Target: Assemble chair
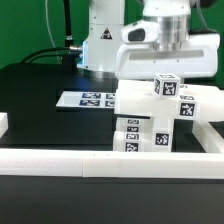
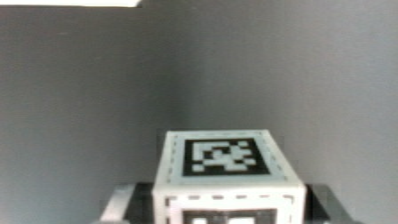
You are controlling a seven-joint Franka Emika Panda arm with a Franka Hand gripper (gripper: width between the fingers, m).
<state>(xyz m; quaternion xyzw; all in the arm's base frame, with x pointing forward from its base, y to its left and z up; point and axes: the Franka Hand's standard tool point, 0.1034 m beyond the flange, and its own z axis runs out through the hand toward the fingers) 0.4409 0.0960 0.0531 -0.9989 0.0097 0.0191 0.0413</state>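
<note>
One arm is working over the black table point(image 1: 40, 85), with the white border rail point(image 1: 100, 165) running across the front and up the exterior view's right side. Chair assembly point(image 1: 150, 120) is sitting against that rail at the exterior view's right: a blocky white stack of tagged panels, already joined into one body as far as I can tell, wide flat piece on top and narrower tagged pieces below. Marker board point(image 1: 88, 99) is lying flat on the table just beside the assembly, toward the exterior view's left. Gripper point(image 1: 168, 68) is closed on a small tagged block point(image 1: 168, 87) that is sticking up from the top panel. Wrist view is showing the same block point(image 2: 224, 160) head-on, tag facing the camera, grey finger point(image 2: 121, 203) edges flanking its lower sides.

Fingers look closed on the block's two sides, holding it.

Judging the step: the arm is lifting this small block off the top of the chair body. Doing it well is meaning:
- keeping the block upright and square to the top panel, no tilt
- lifting straight up along its axis, no side drag
- keeping the assembly braced against the rail so it is not sliding
- gripping low and centred so the block is not twisting between the fingers
- keeping hold until the block is clear of the stack

Main risk: a skewed block jamming, or the whole stack shifting.
</note>
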